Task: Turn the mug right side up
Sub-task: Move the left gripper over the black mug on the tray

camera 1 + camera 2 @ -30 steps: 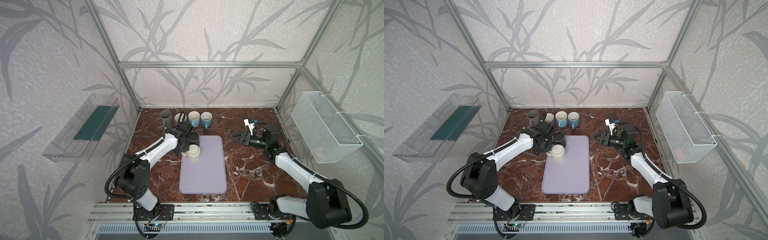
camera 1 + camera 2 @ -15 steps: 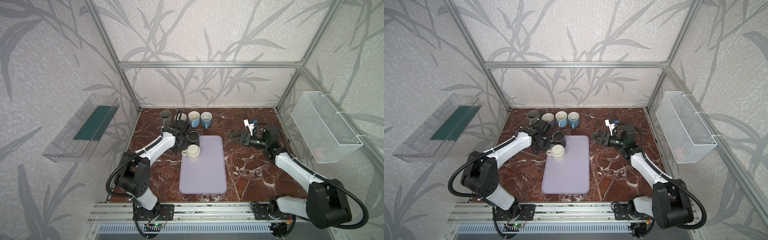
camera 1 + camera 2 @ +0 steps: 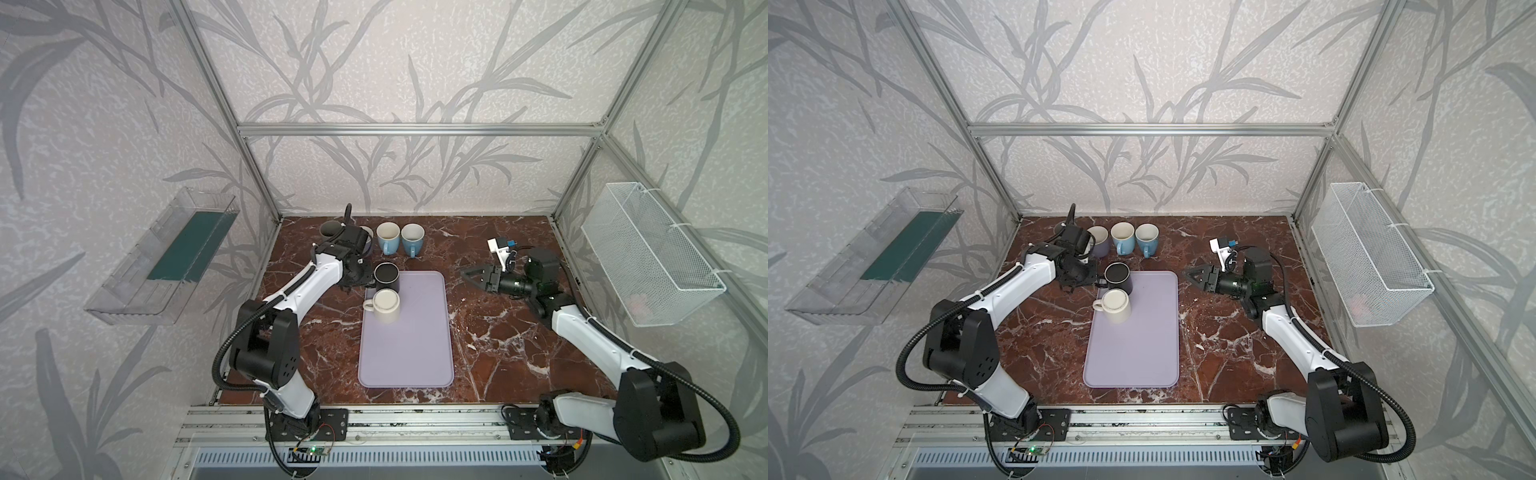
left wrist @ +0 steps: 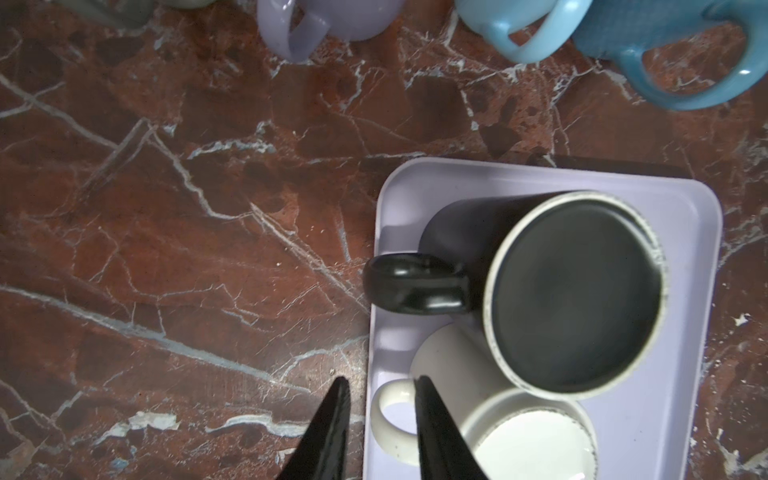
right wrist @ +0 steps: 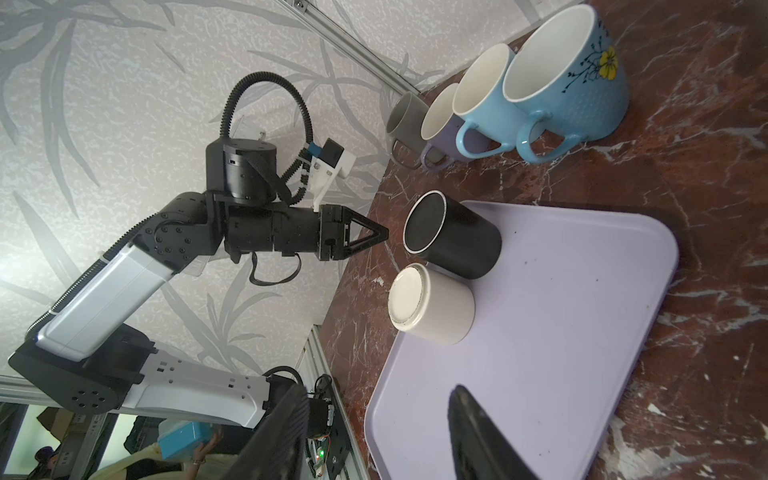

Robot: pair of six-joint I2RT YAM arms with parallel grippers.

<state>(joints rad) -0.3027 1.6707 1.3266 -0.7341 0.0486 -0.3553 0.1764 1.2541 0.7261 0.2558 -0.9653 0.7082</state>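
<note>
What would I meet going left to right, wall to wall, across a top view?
Clear wall bin → gray mug → light blue mug → darker blue mug → right gripper → white wire basket.

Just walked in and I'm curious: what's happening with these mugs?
One of two robot arms is working on mugs. A black mug and a cream mug stand upside down on a lavender tray. The left fingers, slightly apart and empty, hover by their handles. The right fingers hang open beside the tray.
</note>
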